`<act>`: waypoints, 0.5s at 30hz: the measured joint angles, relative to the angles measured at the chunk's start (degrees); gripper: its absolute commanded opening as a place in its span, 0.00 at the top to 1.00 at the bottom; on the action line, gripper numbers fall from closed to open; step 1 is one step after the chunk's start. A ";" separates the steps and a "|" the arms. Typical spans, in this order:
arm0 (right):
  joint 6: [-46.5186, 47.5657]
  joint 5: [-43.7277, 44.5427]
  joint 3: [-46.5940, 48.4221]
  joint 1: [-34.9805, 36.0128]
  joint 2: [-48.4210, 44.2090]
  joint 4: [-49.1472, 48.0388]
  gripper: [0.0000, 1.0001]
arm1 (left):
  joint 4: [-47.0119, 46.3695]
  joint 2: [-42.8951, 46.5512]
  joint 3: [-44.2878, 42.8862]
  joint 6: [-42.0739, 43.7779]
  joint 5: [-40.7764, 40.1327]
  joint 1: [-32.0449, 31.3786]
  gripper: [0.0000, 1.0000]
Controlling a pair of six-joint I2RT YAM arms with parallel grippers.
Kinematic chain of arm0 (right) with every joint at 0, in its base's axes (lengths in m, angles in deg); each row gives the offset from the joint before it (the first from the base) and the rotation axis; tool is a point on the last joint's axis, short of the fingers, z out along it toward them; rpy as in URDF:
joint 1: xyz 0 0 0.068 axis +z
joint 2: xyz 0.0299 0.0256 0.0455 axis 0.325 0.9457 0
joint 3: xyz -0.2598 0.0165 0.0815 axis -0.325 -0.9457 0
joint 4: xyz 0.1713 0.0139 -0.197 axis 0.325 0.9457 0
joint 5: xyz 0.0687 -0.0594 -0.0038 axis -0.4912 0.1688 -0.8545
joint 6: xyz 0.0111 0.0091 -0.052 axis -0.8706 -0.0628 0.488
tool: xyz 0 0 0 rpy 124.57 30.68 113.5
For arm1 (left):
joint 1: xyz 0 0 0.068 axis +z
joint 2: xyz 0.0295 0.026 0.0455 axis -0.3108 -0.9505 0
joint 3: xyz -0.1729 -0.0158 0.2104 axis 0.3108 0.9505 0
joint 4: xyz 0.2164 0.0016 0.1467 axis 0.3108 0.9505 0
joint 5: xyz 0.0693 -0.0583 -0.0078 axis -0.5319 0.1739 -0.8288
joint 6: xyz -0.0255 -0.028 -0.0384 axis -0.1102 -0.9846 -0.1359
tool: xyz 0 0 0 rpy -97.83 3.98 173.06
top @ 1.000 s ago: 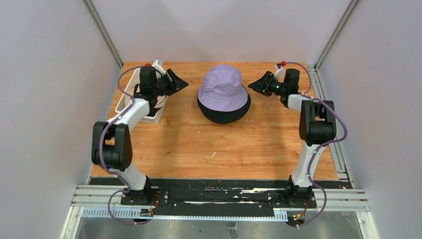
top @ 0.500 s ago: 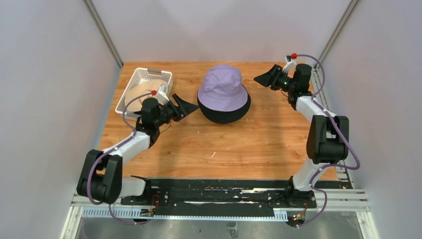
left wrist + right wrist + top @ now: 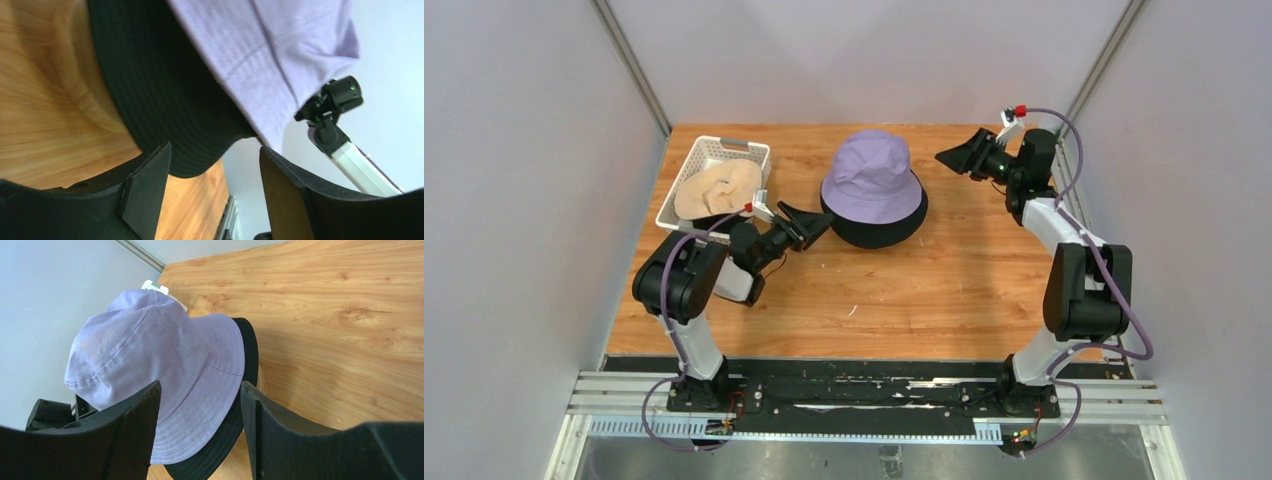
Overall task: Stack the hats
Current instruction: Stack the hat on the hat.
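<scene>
Now, centre of the tabletop [image 3: 924, 290]: the lavender hat [image 3: 871, 170] sits over the black hat [image 3: 874, 228], whose brim pokes out underneath along the near side. Down low, the left fingers [image 3: 816, 217] are spread wide with nothing between them, tips right at the black brim's left edge; touching or not, I can't tell. Over on the other side, the right fingers [image 3: 952, 157] hang raised, apart from the stack, spread too and empty, pointing at the lavender crown. Back left, the beige hat [image 3: 716, 188] lies crumpled in the white basket [image 3: 724, 146].
</scene>
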 measured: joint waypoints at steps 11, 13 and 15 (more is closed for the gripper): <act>-0.11 -0.15 -0.61 0.00 -0.70 -0.37 0.41 | -6.91 1.27 -0.22 -0.33 -2.84 -1.79 0.29; -0.11 -0.15 -0.61 0.00 -0.98 -0.42 0.41 | -6.95 1.09 -0.79 -0.33 -3.08 -1.86 0.30; -0.13 -0.17 -0.61 0.00 -1.29 -0.39 0.41 | -6.95 0.66 -1.62 -0.33 -3.23 -2.08 0.30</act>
